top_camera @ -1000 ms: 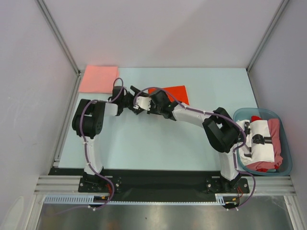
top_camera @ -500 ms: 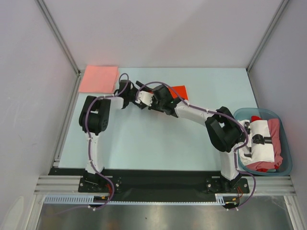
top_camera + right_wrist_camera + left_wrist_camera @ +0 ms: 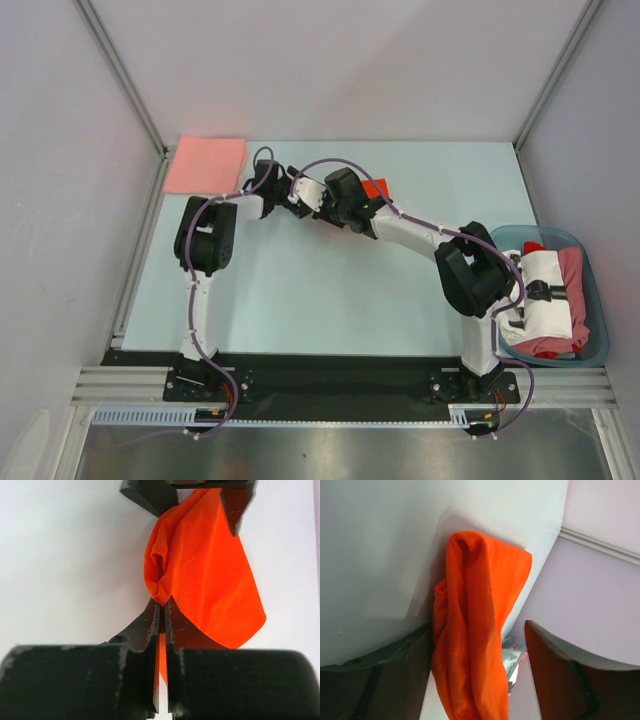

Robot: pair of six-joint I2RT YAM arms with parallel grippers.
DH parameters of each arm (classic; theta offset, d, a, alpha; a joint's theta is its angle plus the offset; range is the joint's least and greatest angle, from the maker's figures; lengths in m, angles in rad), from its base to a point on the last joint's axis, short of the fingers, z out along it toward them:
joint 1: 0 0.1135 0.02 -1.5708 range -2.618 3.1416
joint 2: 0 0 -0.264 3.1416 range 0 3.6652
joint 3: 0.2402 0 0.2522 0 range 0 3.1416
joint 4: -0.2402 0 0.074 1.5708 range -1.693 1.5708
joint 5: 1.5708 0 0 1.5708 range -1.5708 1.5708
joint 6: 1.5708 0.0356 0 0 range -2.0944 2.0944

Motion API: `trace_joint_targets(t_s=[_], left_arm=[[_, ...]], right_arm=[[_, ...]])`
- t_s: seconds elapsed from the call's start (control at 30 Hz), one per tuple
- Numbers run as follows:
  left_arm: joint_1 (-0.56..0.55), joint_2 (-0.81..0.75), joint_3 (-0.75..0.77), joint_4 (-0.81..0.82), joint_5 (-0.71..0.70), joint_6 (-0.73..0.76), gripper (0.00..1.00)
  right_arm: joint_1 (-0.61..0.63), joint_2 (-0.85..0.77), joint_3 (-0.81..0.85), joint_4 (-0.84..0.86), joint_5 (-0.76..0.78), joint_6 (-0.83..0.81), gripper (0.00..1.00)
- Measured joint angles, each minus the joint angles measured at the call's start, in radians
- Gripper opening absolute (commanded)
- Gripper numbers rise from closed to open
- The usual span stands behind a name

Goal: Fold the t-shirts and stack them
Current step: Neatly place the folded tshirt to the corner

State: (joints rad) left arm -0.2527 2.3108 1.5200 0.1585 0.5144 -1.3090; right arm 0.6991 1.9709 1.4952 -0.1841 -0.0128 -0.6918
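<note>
Left arm and right arm bar the tabletop's far half; its near middle lies open. Salmon-pink t-shirt covers the far left corner, tub the near right.

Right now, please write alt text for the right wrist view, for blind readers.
The right gripper pinches a bunched orange t-shirt, fingers shut, over a pale table. At the top, the left gripper brackets the cloth, fingers apart.

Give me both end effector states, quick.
Left end effector: open, bright orange-red cloth t-shirt between its jaws, unclamped.
Right end effector: shut on that t-shirt.
</note>
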Motion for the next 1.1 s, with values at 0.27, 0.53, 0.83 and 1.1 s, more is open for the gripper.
trace_joint_targets(t_s=[0.27, 0.53, 0.83, 1.1], left_arm=[[-0.003, 0.075, 0.102, -0.076, -0.04, 0.098, 0.0], [-0.005, 0.086, 0.304, -0.298, -0.134, 0.378, 0.0], [-0.004, -0.013, 0.389, -0.594, -0.296, 0.812, 0.0], [0.007, -0.166, 0.484, -0.723, -0.488, 1.141, 0.0]], right_arm=[[0.0, -0.001, 0.0, 0.0, -0.012, 0.068, 0.41], [-0.014, -0.157, -0.042, -0.046, 0.072, 0.246, 0.79], [-0.068, -0.505, -0.22, -0.147, 0.164, 0.432, 0.8], [-0.014, -0.625, -0.388, -0.206, 0.154, 0.475, 0.81]])
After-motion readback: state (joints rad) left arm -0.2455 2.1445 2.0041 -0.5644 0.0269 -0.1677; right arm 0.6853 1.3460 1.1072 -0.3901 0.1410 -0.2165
